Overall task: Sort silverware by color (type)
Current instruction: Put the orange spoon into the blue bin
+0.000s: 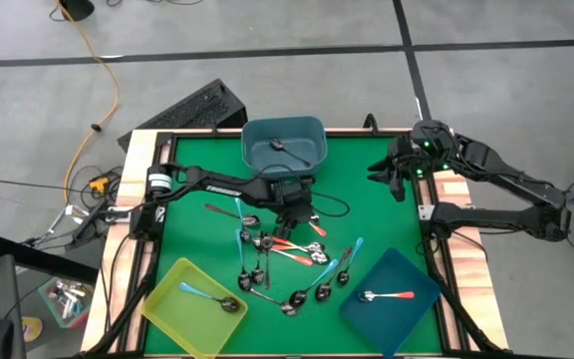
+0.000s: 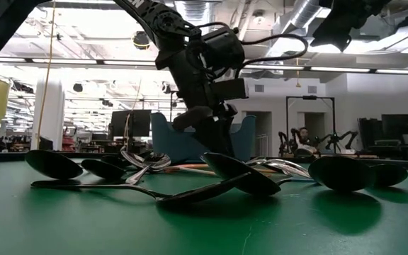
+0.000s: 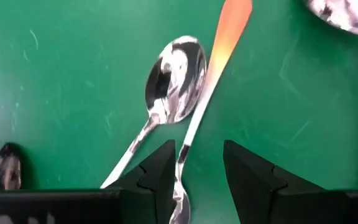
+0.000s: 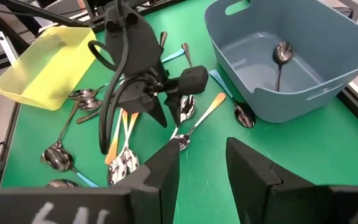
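Yellow bin (image 1: 172, 311), grey-blue bin (image 1: 312, 150), orange-handled spoon

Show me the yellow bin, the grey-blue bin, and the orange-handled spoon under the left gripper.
yellow bin (image 1: 172, 317): high view, floor.
grey-blue bin (image 4: 263, 109): right wrist view, front wall.
orange-handled spoon (image 3: 227, 31): left wrist view, orange handle.

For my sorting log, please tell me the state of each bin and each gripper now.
Yellow bin: holds one blue-handled spoon.
Dark blue bin: holds one orange-handled spoon.
Grey-blue bin: holds one dark metal spoon.
Left gripper: open, astride an orange-handled spoon.
Right gripper: open, empty, raised.
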`<state>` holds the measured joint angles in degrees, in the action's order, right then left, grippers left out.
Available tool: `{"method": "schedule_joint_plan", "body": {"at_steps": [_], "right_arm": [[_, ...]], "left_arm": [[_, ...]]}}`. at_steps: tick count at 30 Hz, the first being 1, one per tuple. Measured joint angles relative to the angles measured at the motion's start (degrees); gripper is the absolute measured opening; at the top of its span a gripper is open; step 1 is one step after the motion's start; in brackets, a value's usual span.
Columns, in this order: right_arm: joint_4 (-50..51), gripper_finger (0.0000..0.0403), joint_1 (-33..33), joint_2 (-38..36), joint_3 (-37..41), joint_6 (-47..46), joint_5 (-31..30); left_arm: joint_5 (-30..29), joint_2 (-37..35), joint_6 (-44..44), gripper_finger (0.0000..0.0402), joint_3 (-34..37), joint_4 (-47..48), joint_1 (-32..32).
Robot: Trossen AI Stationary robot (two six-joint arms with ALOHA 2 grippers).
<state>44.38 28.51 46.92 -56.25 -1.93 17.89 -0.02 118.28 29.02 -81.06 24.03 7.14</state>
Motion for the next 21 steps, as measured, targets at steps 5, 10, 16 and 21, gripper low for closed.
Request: {"method": "schedule_joint_plan", "body": {"at_steps": [5, 10, 16, 21], "right_arm": [[0.0, 0.0142, 0.0, 0.0, 0.0, 0.21, 0.0], [0.02, 0.0142, -0.02, 0.0, 0.0, 0.23, 0.04], [0.11, 0.0142, 0.04, 0.0, 0.0, 0.08, 0.04], [0.09, 0.0142, 0.04, 0.0, 0.0, 0.26, 0.04]], "left_arm": [[-1.93, 0.0, 0.26, 0.0121, 0.0, -0.91, 0.18], [-1.98, 2.44, 1.81, 0.0121, -0.42, -1.56, 0.03], [-1.51, 2.69, 1.89, 0.0119, -0.81, -0.59, -0.13], [1.69, 3.17, 4.09, 0.0077, -0.83, 0.2, 0.13]]}}
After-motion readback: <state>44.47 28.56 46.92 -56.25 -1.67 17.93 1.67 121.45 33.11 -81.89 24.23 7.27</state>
